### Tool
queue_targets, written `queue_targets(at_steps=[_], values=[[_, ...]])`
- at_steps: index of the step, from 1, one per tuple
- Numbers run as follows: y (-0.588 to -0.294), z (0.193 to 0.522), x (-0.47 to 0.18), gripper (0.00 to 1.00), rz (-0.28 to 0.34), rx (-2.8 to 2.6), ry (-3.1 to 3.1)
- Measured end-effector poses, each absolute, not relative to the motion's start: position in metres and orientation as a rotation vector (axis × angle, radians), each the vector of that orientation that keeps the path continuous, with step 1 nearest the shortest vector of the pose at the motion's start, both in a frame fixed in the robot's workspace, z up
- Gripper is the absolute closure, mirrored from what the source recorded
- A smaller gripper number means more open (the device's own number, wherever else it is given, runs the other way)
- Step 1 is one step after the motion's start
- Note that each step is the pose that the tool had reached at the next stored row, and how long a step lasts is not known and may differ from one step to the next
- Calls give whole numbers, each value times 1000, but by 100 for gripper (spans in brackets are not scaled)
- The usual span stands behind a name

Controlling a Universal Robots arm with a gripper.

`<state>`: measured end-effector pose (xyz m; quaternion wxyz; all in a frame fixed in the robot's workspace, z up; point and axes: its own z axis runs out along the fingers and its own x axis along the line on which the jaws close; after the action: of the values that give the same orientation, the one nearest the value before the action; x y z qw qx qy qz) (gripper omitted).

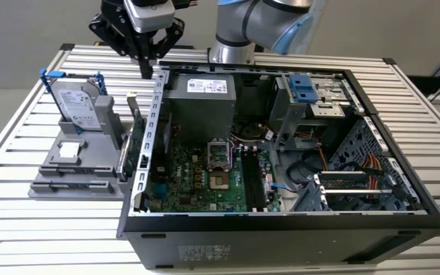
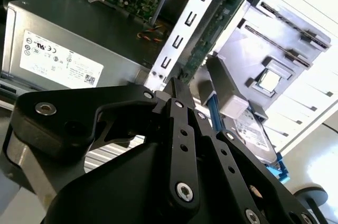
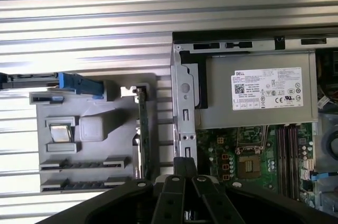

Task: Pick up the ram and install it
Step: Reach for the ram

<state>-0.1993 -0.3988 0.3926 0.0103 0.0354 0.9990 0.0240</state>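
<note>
My gripper (image 1: pixel 148 72) hangs above the far corner of the open computer case (image 1: pixel 281 223), on the exterior view's left. It is over the case's side wall (image 1: pixel 157 114), beside the power supply (image 1: pixel 201 109). Its black fingers are pressed together into one point, with nothing between them, in both wrist views (image 2: pixel 175 83) (image 3: pixel 185 161). The ram is hidden from me. Long black memory slots (image 1: pixel 252 177) lie on the green motherboard (image 1: pixel 197 177); in the first wrist view the memory slots (image 3: pixel 289 155) look bare.
A grey holder (image 1: pixel 63 163) stands outside the case on the exterior view's left. It carries a silver hard drive (image 1: pixel 78 103) in a blue-edged frame and an upright green card (image 1: pixel 130 146) close to the case wall. Cables and a drive cage (image 1: pixel 357 172) crowd the case's other end. The slatted table (image 1: pixel 36 229) surrounds everything.
</note>
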Motion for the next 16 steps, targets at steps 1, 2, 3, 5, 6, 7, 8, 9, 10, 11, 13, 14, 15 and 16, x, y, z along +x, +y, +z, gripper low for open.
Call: queue_targets(at_steps=[1,2,3,5,6,7,8,9,10,11,13,14,15,16], values=[[-399,393,-200,100,75,110,3118],[-399,393,-201,100,75,110,3118],[-399,393,-202,100,75,110,3118],[-399,393,-203,100,75,110,3118],[-399,393,-204,100,75,110,3118],[-399,393,-205,100,75,110,3118],[-399,393,-205,100,75,110,3118],[-399,393,-206,100,75,110,3118],[-399,393,-207,100,75,110,3118],[-399,393,-207,100,75,110,3118],[-399,393,-209,100,75,110,3118],[-399,393,-210,100,75,110,3118],[-399,393,-210,100,75,110,3118],[-399,393,-211,100,75,110,3118]])
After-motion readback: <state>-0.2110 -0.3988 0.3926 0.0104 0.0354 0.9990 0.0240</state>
